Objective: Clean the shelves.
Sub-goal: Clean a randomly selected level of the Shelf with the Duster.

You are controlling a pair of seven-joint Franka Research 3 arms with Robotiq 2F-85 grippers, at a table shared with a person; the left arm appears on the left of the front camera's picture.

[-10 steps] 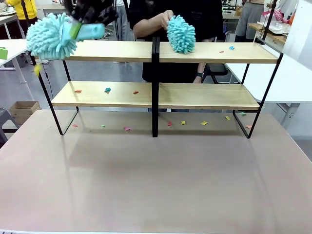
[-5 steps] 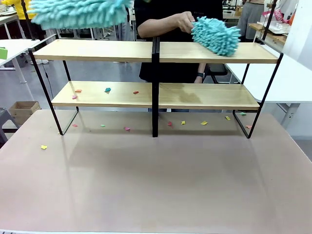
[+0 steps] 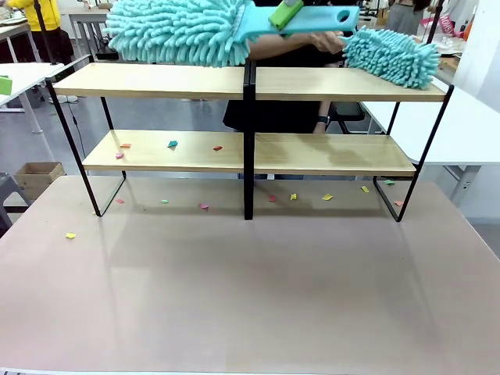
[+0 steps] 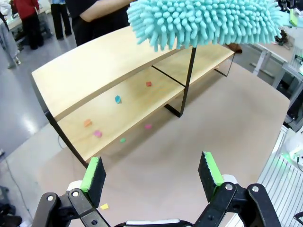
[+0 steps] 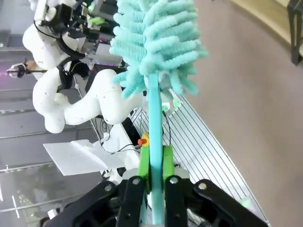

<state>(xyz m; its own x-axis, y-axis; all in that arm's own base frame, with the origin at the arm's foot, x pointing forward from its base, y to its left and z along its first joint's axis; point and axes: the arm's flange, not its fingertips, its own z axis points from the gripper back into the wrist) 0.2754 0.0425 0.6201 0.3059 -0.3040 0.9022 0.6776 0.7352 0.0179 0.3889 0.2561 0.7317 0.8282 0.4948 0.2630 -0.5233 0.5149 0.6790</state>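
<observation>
1. Since the earlier front frames, the teal duster (image 3: pixel 176 31) has been carried from the upper left corner to the upper middle. The person's duster (image 3: pixel 391 55) has been swept from the centre post to the upper right end of the top board.
2. The right tool (image 5: pixel 155 163) is clamped on the teal duster's flat handle, green pads pressed on both faces, probably so that the fluffy head can be dragged flat along the wood.
3. The left tool (image 4: pixel 151 172) is held with its jaws apart and nothing between them, over the bench (image 3: pixel 250 297), seemingly kept clear of the sweep.
4. The shelves (image 3: pixel 156 81) are spread across the upper half of the front frame. The top left board lies just beneath the duster head, though contact cannot be told. The right tool is seen above the centre post, at the top edge.
5. Coloured paper scraps (image 3: pixel 172 144) are left on the lower left board and on the bench under the rack, so the lower tier is judged not yet cleaned.
</observation>
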